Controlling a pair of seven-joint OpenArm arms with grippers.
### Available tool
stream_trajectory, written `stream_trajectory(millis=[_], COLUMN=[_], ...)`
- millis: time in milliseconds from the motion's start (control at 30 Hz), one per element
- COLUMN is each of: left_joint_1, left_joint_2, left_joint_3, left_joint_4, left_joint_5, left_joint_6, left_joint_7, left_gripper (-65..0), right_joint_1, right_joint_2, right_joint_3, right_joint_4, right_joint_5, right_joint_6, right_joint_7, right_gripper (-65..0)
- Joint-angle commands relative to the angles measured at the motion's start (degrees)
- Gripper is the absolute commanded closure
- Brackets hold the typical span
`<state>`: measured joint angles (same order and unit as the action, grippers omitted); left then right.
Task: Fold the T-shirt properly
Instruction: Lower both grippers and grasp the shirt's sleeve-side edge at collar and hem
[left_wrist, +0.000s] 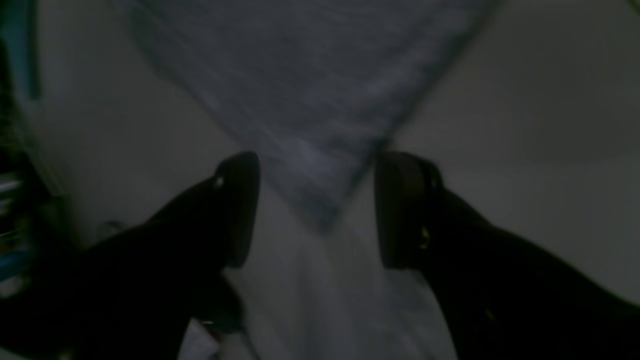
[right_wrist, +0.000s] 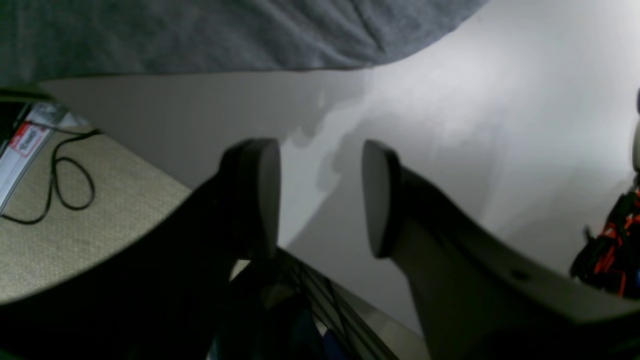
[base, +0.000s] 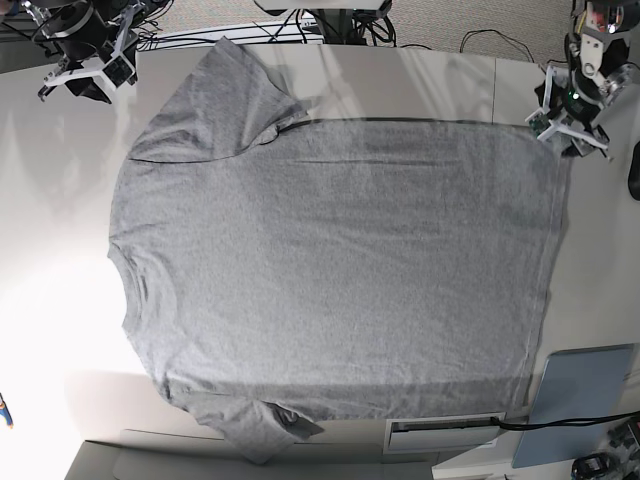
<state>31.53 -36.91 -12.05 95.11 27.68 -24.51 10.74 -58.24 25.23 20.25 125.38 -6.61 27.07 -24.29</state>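
No legible text anywhere.

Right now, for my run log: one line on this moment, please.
T-shirt: flat, unfolded, plain side up | left gripper: open, over a shirt corner | right gripper: open, off shirt

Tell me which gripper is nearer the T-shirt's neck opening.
The right gripper, open beyond the upper sleeve at the collar end. The left gripper is open at the hem corner of the T-shirt, farthest from the neck opening.

White desk (base: 60, 330) carries one grey T-shirt (base: 340, 270), spread flat and plain side up, neck toward the base view's left edge, hem toward its right. A blue-grey flat panel (base: 575, 405) lies just beside the hem corner
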Motion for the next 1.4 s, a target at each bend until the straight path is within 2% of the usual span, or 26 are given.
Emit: stream_trajectory(millis=[0,200,267,333,433,533,600,733,933,1067,1200,1367], left_joint_1=[-0.6,-6.2,-7.5,-7.9,-7.6,-7.6,-7.6,-7.6,-7.6,-7.6,-7.6,-7.6], left_joint_2=[-0.9,-1.1,-1.0,-1.1,-1.1,-1.1,-1.0,-1.0,-1.0,-1.0,-1.0,-1.0], left_joint_3=[0.8,3.9,4.2,4.2,4.2,4.2,4.2,4.2,4.2,4.2,4.2,4.2], left_joint_4=[-1.0,-7.3,-8.9,-9.7,-9.7,-9.7,-9.7,-9.7,-9.7,-9.7,-9.7,-9.7], left_joint_5=[0.4,0.7,1.1,4.1,8.7,9.2,9.2,9.2,8.7,7.7,7.7,7.7], left_joint_6=[-1.2,-1.3,-3.6,-6.8,-10.4,-14.0,-14.6,-14.5,-13.6,-12.6,-12.6,-12.6], left_joint_7=[0.8,0.8,0.4,-2.6,-8.3,-11.0,-11.7,-11.8,-12.0,-11.9,-11.9,-11.9], left_gripper=[-37.4,-37.3,-37.2,-34.0,-24.8,-10.2,-0.9,0.0,0.0,0.0,0.0,0.0], right_joint_1=[-0.2,0.2,0.2,0.2,0.2,0.2,0.2,0.2,1.6,6.6,11.8,16.6], right_joint_2=[0.5,0.5,0.5,0.5,0.5,0.5,0.5,1.8,8.8,11.7,13.3,15.7], right_joint_3=[0.5,0.5,0.5,0.5,0.5,0.5,0.5,0.3,-2.3,-8.4,-15.9,-22.9], right_joint_4=[0.9,0.9,0.9,0.9,0.9,0.9,0.9,0.9,0.7,-2.1,-5.8,-8.9], right_joint_5=[-0.2,-6.5,-9.7,-12.8,-16.3,-20.2,-23.3,-27.2,-29.0,-29.0,-29.0,-29.0], right_joint_6=[-0.6,0.4,2.4,4.7,7.4,8.7,8.8,11.6,12.2,12.2,12.1,12.1], right_joint_7=[0.4,0.5,0.6,0.9,2.7,5.8,8.0,12.0,13.2,12.3,7.4,6.7], right_gripper=[-26.6,-26.6,-26.6,-26.6,-26.6,-26.6,-26.6,-26.6,-26.5,-26.5,-26.5,-26.5])
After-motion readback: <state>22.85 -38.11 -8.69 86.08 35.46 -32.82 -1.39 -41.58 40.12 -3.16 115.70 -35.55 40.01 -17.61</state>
